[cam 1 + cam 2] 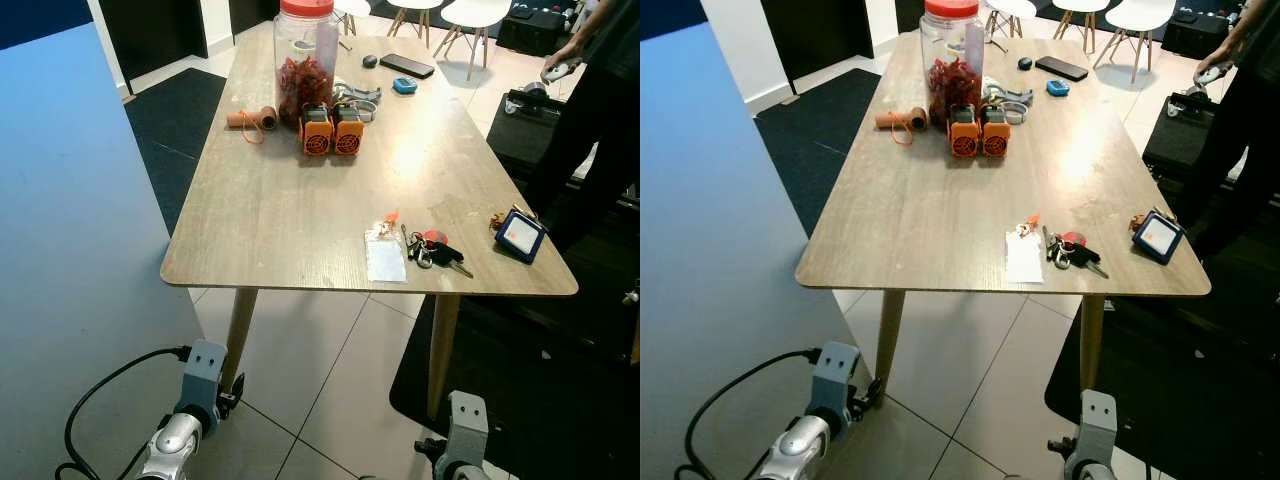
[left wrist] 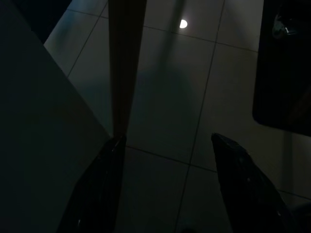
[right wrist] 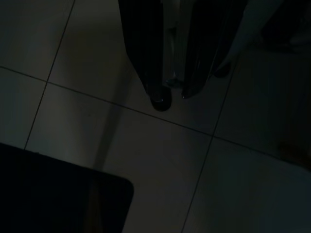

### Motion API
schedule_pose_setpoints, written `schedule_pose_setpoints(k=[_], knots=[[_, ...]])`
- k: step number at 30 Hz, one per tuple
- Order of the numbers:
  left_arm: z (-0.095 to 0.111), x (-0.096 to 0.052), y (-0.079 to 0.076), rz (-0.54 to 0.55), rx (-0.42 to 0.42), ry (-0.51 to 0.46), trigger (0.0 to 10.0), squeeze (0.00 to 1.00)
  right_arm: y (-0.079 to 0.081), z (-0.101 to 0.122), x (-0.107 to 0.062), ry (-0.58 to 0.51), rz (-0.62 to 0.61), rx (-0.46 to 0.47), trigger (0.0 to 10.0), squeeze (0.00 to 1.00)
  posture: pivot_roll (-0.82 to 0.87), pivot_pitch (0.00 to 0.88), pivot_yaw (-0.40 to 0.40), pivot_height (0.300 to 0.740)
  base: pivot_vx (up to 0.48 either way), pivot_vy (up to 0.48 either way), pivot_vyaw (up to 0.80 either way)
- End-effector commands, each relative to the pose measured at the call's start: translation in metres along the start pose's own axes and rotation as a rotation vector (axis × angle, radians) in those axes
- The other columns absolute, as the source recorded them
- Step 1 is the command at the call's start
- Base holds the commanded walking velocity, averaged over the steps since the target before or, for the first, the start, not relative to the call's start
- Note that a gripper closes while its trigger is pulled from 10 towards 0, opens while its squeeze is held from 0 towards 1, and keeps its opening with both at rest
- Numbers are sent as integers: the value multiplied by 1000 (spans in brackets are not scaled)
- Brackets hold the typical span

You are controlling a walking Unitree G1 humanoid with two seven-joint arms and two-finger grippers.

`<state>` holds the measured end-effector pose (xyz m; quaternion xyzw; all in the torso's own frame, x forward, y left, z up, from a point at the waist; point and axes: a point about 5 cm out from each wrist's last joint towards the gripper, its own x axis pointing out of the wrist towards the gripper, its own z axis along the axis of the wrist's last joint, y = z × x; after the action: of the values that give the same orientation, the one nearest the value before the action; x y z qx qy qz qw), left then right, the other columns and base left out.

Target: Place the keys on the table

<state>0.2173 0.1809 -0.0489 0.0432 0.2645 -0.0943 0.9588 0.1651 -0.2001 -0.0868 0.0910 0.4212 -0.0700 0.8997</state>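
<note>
A bunch of keys point(image 1: 433, 250) with a black fob and a red tag lies on the wooden table point(image 1: 290, 215), close to its front edge. A clear plastic badge sleeve point(image 1: 385, 256) lies just left of the keys. Both arms hang low in front of the table, the left arm point(image 1: 192, 405) and the right arm point(image 1: 462, 435) by the table legs. In the left wrist view my left gripper point(image 2: 167, 150) is open over the dim tiled floor, beside a table leg point(image 2: 125, 63). My right gripper point(image 3: 174, 97) is shut with nothing in it, pointing at floor tiles.
On the table stand a big jar with a red lid point(image 1: 305, 60), two orange blocks point(image 1: 331, 131), a twine roll point(image 1: 252, 119), a phone point(image 1: 407, 66) and a small blue device point(image 1: 520, 236). A person point(image 1: 598, 110) stands at the right. Dark mats point(image 1: 540, 390) cover the floor; a pale panel point(image 1: 70, 250) is left.
</note>
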Motion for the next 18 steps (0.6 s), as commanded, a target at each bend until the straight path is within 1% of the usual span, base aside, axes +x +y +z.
schedule_pose_setpoints(k=[1,4,9,18], knots=[[-3,-1,2,7,1,19,10000,0,1,-3,-1,4,5,-27,10000,0,44,41,-29,740,0,0,0],[-3,-1,2,7,2,20,10000,0,3,-3,-1,4,18,-44,10000,0,46,36,-29,740,0,0,0],[-3,-1,1,6,4,20,10000,0,7,-2,0,8,48,-83,10000,0,46,22,-33,740,0,0,800],[-4,-1,0,9,3,23,10000,0,11,-1,1,9,69,-113,10000,0,46,13,-38,740,0,0,800]])
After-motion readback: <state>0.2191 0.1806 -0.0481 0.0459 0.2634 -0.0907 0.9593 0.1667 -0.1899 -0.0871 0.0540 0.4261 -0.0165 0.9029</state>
